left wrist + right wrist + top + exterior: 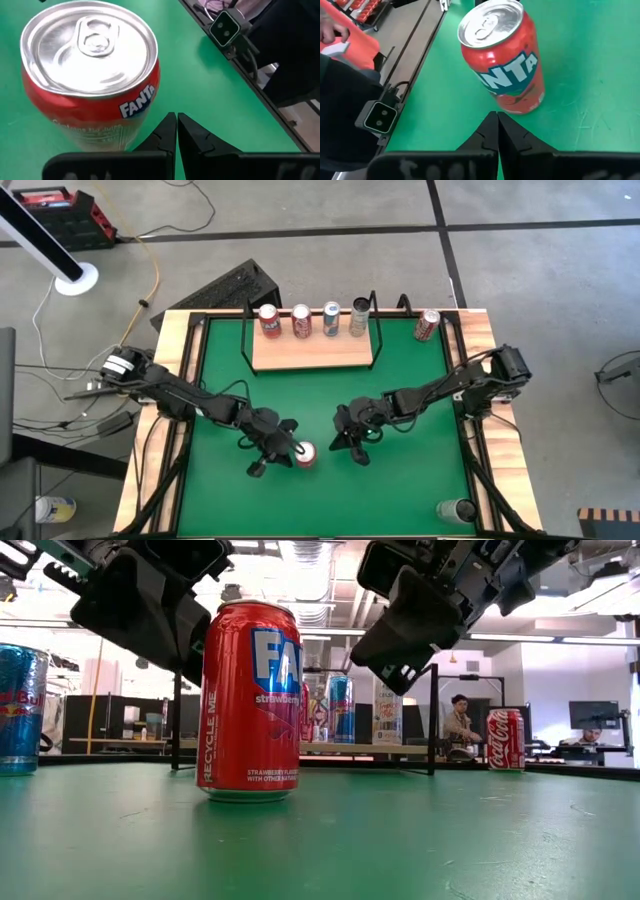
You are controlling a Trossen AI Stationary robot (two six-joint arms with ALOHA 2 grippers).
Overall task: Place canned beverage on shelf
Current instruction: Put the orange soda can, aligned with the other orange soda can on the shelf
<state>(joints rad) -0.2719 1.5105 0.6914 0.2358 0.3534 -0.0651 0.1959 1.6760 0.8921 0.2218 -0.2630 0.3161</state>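
A red Fanta can (305, 453) stands upright on its base on the green table top, near the front middle; it also shows in the low view (250, 700). My left gripper (287, 444) is shut just left of the can, above the table (176, 122). My right gripper (352, 442) is shut a little to the can's right (497, 120). Neither touches the can. The light-wood shelf (315, 352) with its black rod frame stands at the far middle, with several cans (300, 320) upright along its far edge.
A Coca-Cola can (427, 325) stands on the table right of the shelf. Another can (456, 510) stands at the near right corner. A blue Red Bull can (20, 710) shows at the low view's left. Black rails (170, 380) border the green top.
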